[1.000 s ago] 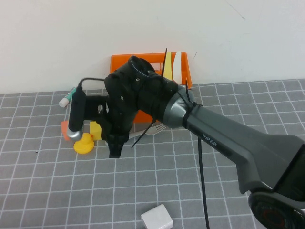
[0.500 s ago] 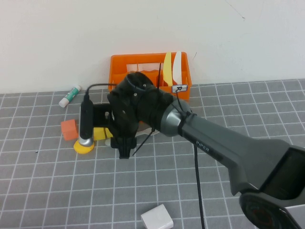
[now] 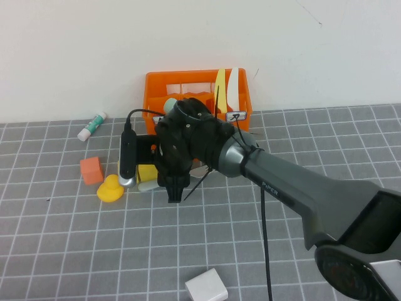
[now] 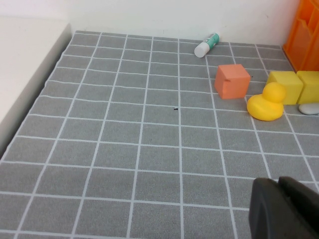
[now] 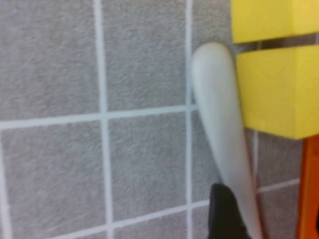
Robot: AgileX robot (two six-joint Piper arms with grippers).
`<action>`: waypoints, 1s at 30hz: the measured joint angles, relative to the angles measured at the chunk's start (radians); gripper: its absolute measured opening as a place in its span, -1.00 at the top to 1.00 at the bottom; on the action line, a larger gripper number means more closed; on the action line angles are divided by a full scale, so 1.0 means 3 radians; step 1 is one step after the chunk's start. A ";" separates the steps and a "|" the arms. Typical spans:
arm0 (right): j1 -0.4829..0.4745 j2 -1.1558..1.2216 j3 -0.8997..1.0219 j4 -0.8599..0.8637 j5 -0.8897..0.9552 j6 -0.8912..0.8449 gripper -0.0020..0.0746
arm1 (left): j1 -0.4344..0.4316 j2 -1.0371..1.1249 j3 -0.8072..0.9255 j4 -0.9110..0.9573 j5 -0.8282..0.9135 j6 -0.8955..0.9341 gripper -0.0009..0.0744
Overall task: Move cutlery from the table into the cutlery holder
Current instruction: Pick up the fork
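Right gripper [image 3: 176,192], jaws apart around nothing, hangs low over the grey tiled table [image 3: 62,251], beside the pale grey-green plastic fork handle [image 5: 219,119] lying against two yellow cubes [image 5: 279,94] before the bright orange plastic cutlery holder [image 3: 156,84]. Left gripper [image 4: 284,209], closed and empty, is parked well apart. Risk: closing may catch a cube or push the handle aside, since one finger [image 5: 227,211] sits right beside the handle.
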 joint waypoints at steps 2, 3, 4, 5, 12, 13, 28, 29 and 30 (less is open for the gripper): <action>-0.0005 0.0014 0.0000 0.0000 -0.0042 -0.0006 0.00 | 0.0000 0.0000 0.0000 0.0000 0.0000 0.0000 0.98; -0.0014 0.0028 0.0000 -0.0005 -0.0090 -0.0006 0.02 | 0.0000 0.0000 0.0000 0.0000 0.0000 0.0000 0.98; -0.0014 0.0039 0.0000 -0.0005 -0.0099 -0.0006 0.02 | 0.0000 0.0000 0.0000 0.0000 0.0000 0.0000 0.98; -0.0014 0.0053 0.0000 -0.0005 -0.0117 -0.0006 0.03 | 0.0000 0.0000 0.0000 0.0000 0.0000 0.0000 0.98; -0.0014 0.0147 0.0000 0.0040 -0.0147 -0.0006 0.04 | 0.0000 0.0000 0.0000 0.0000 0.0000 0.0000 0.98; -0.0014 0.0147 0.0000 0.0040 -0.0153 -0.0006 0.04 | 0.0000 0.0000 0.0000 0.0000 0.0000 0.0000 0.98; -0.0079 0.0155 0.0000 0.0290 -0.0160 -0.0006 0.05 | 0.0000 0.0000 0.0000 0.0000 0.0000 -0.0012 0.98; -0.0087 0.0155 0.0000 0.0306 -0.0160 -0.0006 0.05 | 0.0000 0.0000 0.0000 0.0000 0.0000 -0.0012 0.98; -0.0093 0.0155 0.0000 0.0320 -0.0160 0.0005 0.05 | 0.0000 0.0000 0.0000 0.0000 0.0000 -0.0012 0.98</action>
